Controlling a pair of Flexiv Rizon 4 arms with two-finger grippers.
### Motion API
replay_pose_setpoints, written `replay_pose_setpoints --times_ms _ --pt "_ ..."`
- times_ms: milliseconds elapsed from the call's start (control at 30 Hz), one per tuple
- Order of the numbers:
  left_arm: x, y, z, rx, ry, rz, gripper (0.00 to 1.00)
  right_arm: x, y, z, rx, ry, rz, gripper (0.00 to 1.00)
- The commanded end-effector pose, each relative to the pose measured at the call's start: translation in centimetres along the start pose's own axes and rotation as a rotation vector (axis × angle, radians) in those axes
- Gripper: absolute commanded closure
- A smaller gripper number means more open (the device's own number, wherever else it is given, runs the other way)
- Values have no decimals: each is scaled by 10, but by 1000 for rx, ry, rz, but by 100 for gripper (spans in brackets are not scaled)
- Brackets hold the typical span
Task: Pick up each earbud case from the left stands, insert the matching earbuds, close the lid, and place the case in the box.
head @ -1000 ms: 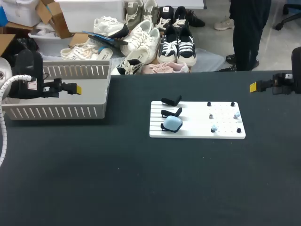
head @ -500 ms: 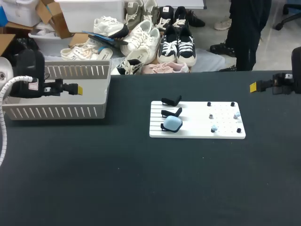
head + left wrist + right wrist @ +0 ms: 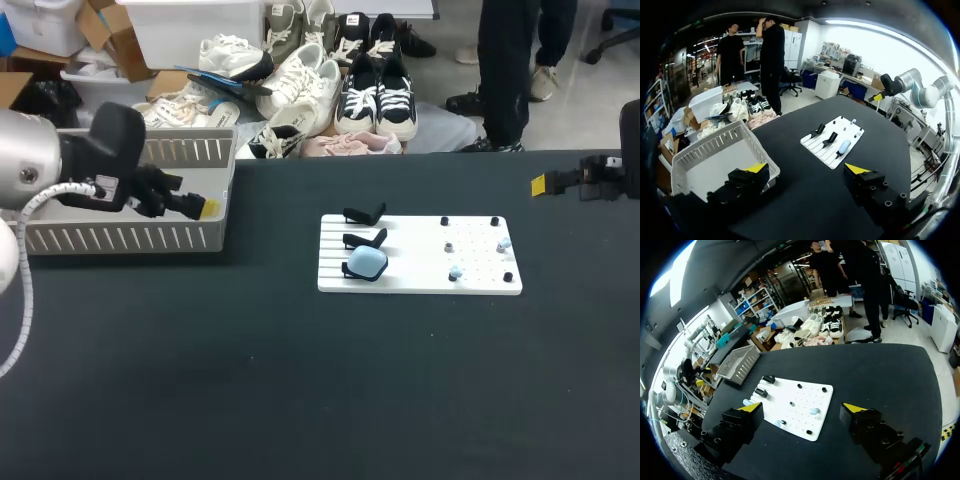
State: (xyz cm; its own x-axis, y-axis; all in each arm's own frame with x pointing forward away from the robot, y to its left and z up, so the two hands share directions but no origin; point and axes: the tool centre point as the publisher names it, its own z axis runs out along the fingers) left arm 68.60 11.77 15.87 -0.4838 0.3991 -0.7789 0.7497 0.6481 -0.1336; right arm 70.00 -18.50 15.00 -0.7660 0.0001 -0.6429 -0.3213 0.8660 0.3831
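Observation:
A light blue earbud case (image 3: 367, 263) rests on the nearest of three black stands on the white board's (image 3: 420, 283) left side; the other two stands (image 3: 364, 214) are bare. Small earbuds (image 3: 455, 272) sit among black pegs on the board's right half. My left gripper (image 3: 205, 208) hangs open over the white basket's (image 3: 120, 238) right end, left of the board. In the left wrist view the left gripper (image 3: 806, 170) is open and holds nothing, with the board (image 3: 826, 153) and case (image 3: 843, 146) ahead. My right gripper (image 3: 540, 184) stays open at the far right; in its own view the right gripper (image 3: 802, 407) faces the board (image 3: 800, 415).
The basket (image 3: 715, 155) stands at the table's back left corner and looks empty. Dark tabletop (image 3: 320, 390) stretches in front of the board. Shoes lie beyond the far edge.
My left arm has swung rightward and turned, carrying its gripper from the basket's middle to its right end. The right arm has not moved.

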Motion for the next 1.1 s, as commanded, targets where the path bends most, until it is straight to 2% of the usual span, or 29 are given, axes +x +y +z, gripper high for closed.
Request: replay_pose_setpoints --times_ms 33,333,433,667,900,1100 --pt "-3 -7 6 306 -82 245 0 0 0 0 0 0 0 0" --pt "-15 -30 36 443 -5 413 0 0 0 0 0 0 0 0" --pt "-12 -39 48 492 34 477 0 0 0 0 0 0 0 0" --pt "-2 -49 69 580 65 531 0 0 0 0 0 0 0 0" --pt "-1 -58 89 594 69 572 0 0 0 0 0 0 0 0" --pt "-1 -67 110 557 52 581 0 0 0 0 0 0 0 0"
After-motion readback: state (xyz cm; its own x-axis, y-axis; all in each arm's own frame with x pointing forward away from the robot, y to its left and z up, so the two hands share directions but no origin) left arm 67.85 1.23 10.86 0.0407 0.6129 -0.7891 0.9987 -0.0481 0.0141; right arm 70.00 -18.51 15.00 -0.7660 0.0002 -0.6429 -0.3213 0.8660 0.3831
